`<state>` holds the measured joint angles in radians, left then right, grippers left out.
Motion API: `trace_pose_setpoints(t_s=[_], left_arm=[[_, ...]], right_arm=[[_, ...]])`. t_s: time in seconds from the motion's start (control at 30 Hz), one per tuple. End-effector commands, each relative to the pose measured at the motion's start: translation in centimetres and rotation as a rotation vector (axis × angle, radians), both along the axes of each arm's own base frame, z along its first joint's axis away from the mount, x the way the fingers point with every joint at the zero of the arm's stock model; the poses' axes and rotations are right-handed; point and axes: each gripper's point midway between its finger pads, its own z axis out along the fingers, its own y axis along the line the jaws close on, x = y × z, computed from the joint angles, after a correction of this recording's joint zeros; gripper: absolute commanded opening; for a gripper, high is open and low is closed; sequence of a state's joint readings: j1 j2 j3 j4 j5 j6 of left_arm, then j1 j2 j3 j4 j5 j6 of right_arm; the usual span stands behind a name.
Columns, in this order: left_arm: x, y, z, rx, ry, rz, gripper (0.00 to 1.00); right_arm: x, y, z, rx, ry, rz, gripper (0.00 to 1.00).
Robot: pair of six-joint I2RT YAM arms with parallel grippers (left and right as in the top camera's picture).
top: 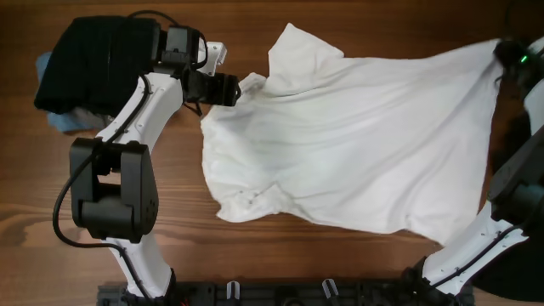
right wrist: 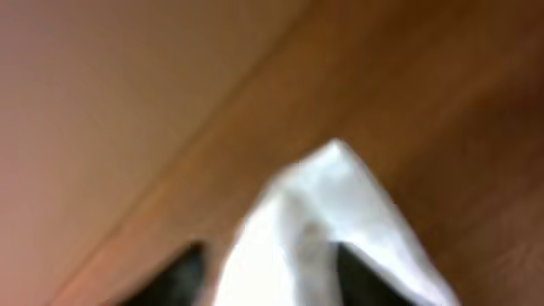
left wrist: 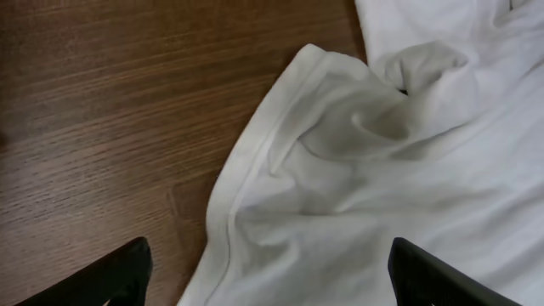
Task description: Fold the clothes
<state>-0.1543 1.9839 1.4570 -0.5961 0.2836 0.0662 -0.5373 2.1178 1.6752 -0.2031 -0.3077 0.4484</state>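
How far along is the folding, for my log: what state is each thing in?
white T-shirt: unfolded, spread out, wrinkled
black garment: folded, lying on light blue piece
left gripper: fingers open over the T-shirt's edge
right gripper: T-shirt corner between fingers; grip unclear

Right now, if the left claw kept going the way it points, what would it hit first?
Most likely the bunched edge of the white T-shirt, just ahead of the left gripper; its height above the cloth is unclear.
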Motion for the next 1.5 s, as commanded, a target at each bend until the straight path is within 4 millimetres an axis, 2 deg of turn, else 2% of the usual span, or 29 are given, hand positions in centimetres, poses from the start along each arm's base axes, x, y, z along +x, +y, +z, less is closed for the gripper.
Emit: trace_pose_setpoints(t_s=[0.0,0.07,0.1,0.2,0.23,0.33,0.47,0.53,0.57,0.6,0.63,0.67,0.73,0.77,0.83,0.9,1.0,1.03,1.07,1.1,1.13,1.2,1.23,1.27,1.3,1.37,1.4,1.47], left_arm=[[1.1,-1.7,2.1,-0.026,-0.086,-0.037,0.94],[1.7,-2.4,2.5,-0.033,-0.12,-0.049,0.92],[1.2,-2.5,2.3,-0.03,-0.1,-0.052,0.89],[-1.9,-1.8,0.6,0.002,0.046,-0.05,0.82],[-3.1,-1.1,-0.1,0.033,0.106,-0.039,0.98],[-7.8,1.4,-1.7,0.137,0.32,0.03,0.98],[-11.3,2.5,-4.7,0.145,0.449,0.099,1.0],[-12.6,2.7,-6.8,0.146,0.469,0.098,0.8],[-13.6,2.9,-7.9,0.148,0.489,0.111,0.57],[-14.3,3.0,-8.4,0.15,0.51,0.12,0.26],[-14.9,3.1,-8.5,0.153,0.53,0.127,0.09],[-15.9,3.3,-8.5,0.159,0.579,0.155,0.04],[-18.5,3.2,-7.9,0.154,0.704,0.204,0.04],[-20.8,2.8,-7.1,0.131,0.818,0.232,0.04],[-23.7,2.4,-5.8,0.13,0.951,0.224,0.04],[-25.1,2.4,-5.0,0.154,1.003,0.212,0.04],[-24.6,2.1,-5.0,0.153,0.968,0.202,0.04],[-23.8,2.3,-5.0,0.149,0.938,0.207,0.08],[-22.7,2.6,-4.7,0.153,0.904,0.217,0.16],[-21.4,2.9,-4.3,0.15,0.869,0.228,0.31],[-19.9,3.0,-3.7,0.135,0.829,0.24,0.34],[-15.1,3.6,-1.8,0.088,0.686,0.274,0.66],[-13.3,3.7,-1.3,0.071,0.622,0.279,0.76],[-10.6,3.7,-0.8,0.046,0.517,0.266,0.82],[-7.9,3.7,-0.5,0.021,0.408,0.262,0.85],[-4.1,3.2,-0.3,-0.009,0.246,0.206,0.75],[-2.3,2.3,-0.2,-0.033,0.163,0.144,0.74],[-0.9,0.6,-0.9,-0.079,0.111,0.066,0.7]], right_arm=[[-0.9,1.3,3.6,-0.017,0.014,0.061,0.77],[-3.2,2.9,4.8,0.028,0.081,0.064,0.81],[-4.3,3.4,5.1,0.048,0.111,0.063,0.81],[-7.1,5.7,5.6,0.116,0.193,0.083,0.84],[-7.8,6.6,5.6,0.143,0.217,0.098,0.84],[-9.6,10.4,4.5,0.234,0.321,0.163,0.84],[-9.8,14.6,3.7,0.221,0.39,0.277,0.86],[-9.5,16.6,3.6,0.208,0.404,0.321,0.87],[-9.2,17.9,3.6,0.194,0.406,0.357,0.87],[-8.9,18.8,3.6,0.179,0.404,0.387,0.88],[-8.8,19.4,3.6,0.165,0.409,0.396,0.88],[-8.7,19.8,3.5,0.145,0.415,0.4,0.89],[-8.5,20.6,3.3,0.112,0.428,0.407,0.89],[-8.4,20.9,3.2,0.101,0.434,0.412,0.9],[-8.4,21.5,3.2,0.091,0.438,0.422,0.9],[-8.4,21.6,3.1,0.08,0.443,0.419,0.91],[-8.4,21.4,3.1,0.074,0.446,0.414,0.91],[-8.4,21.2,3.0,0.065,0.451,0.406,0.92],[-8.5,21.2,3.0,0.065,0.453,0.407,0.92],[-8.5,21.2,3.0,0.064,0.454,0.407,0.93],[-8.5,21.2,3.0,0.06,0.453,0.412,0.93],[-8.5,21.2,3.0,0.049,0.453,0.425,0.93],[-8.5,21.2,3.0,0.05,0.454,0.424,0.93],[-8.5,21.2,3.0,0.049,0.453,0.424,0.93],[-8.5,21.2,3.0,0.049,0.453,0.424,0.94],[-8.5,21.2,3.0,0.052,0.456,0.423,0.93],[-8.7,21.3,2.9,0.053,0.46,0.424,0.94],[-8.8,21.3,2.8,0.057,0.468,0.424,0.94]])
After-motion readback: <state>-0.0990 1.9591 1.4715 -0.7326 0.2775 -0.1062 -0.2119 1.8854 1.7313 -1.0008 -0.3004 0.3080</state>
